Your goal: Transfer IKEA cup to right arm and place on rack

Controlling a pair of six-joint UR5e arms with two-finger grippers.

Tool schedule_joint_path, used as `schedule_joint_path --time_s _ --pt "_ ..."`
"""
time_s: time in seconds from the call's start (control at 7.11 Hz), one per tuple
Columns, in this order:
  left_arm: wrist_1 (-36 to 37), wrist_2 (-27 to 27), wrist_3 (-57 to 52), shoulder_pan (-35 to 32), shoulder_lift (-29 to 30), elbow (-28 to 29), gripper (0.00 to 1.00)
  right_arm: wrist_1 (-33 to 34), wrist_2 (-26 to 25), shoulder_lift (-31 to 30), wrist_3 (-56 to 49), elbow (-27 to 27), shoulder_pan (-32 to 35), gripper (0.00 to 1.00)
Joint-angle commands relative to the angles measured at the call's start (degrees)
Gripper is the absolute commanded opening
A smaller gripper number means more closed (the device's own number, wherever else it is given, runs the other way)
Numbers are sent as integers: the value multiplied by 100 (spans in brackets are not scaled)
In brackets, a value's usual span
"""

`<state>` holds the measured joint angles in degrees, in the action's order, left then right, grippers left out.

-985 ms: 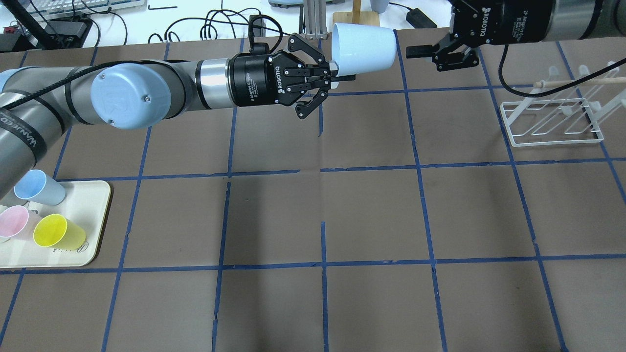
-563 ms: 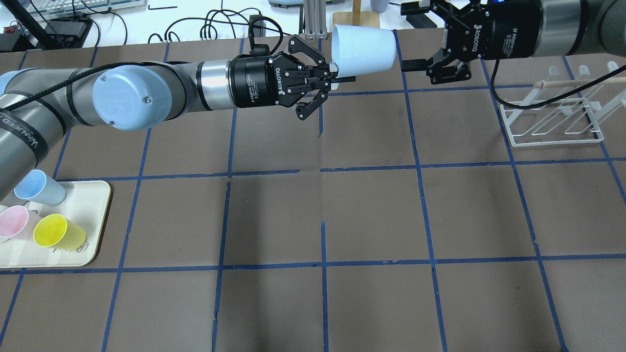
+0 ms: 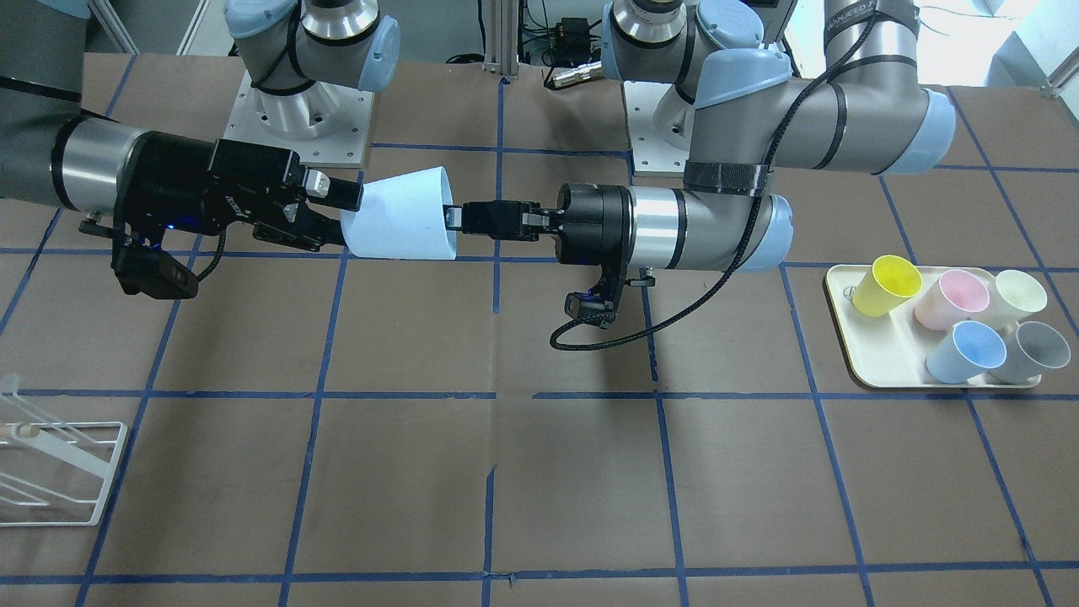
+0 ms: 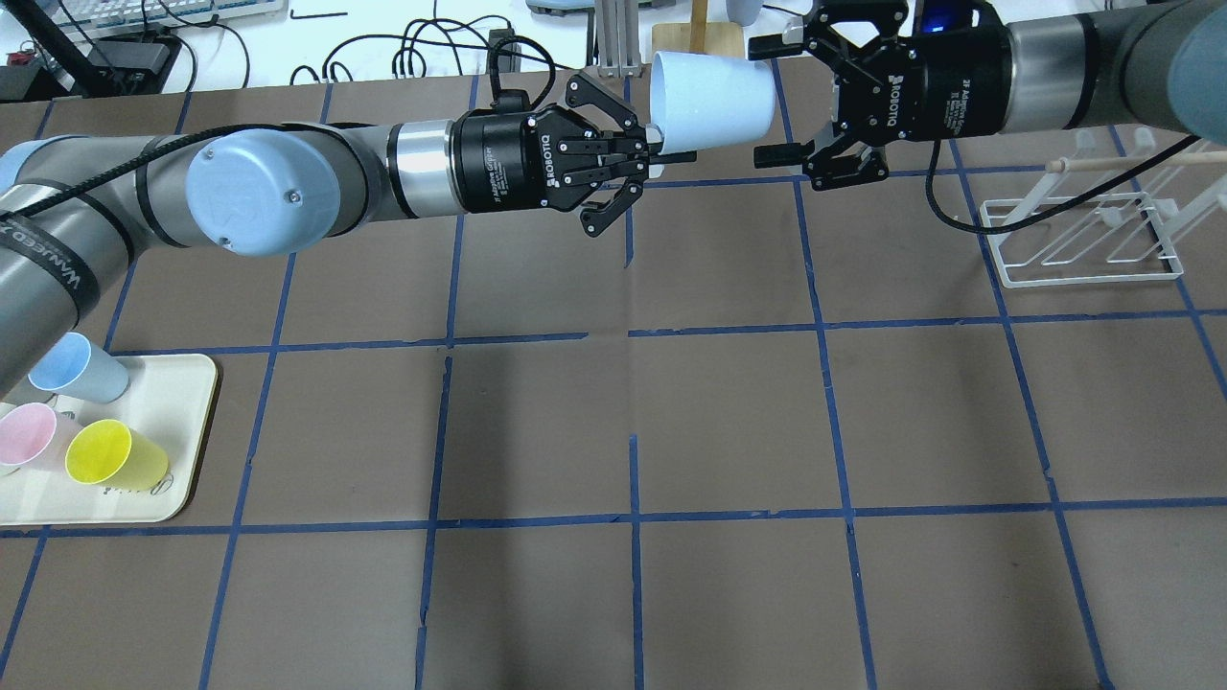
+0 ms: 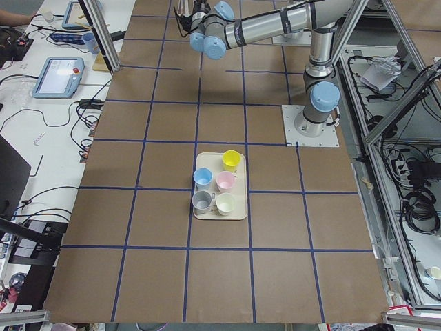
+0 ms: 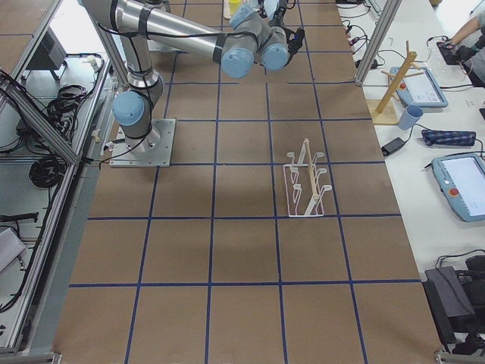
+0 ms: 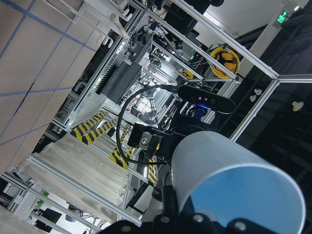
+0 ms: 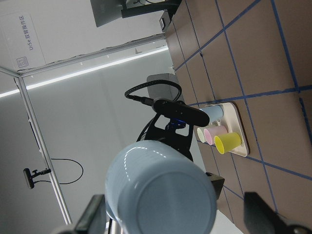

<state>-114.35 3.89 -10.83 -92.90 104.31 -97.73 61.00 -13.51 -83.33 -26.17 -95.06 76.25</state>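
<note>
Handover half-done: left tool point(image 4: 656, 149) clamps the IKEA cup point(image 4: 714, 96) rim, right tool point(image 4: 767, 99) straddles its base, jaws apart; rack point(image 4: 1083, 259) placement pending.

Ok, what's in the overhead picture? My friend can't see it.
The left hand pinches the rim of a pale blue cup held sideways, while the right hand, open, straddles its base. A white rack stands farther right.
</note>
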Motion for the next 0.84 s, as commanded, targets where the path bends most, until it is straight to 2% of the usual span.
schedule_joint_path --time_s 0.0,0.28,0.7 --pt "0 7 -6 0 2 0 0 17 15 27 94 57 39 96" --pt "0 -2 -6 0 2 0 0 17 24 27 86 75 30 73" --pt "0 7 2 0 -7 0 0 9 24 27 95 102 -4 53"
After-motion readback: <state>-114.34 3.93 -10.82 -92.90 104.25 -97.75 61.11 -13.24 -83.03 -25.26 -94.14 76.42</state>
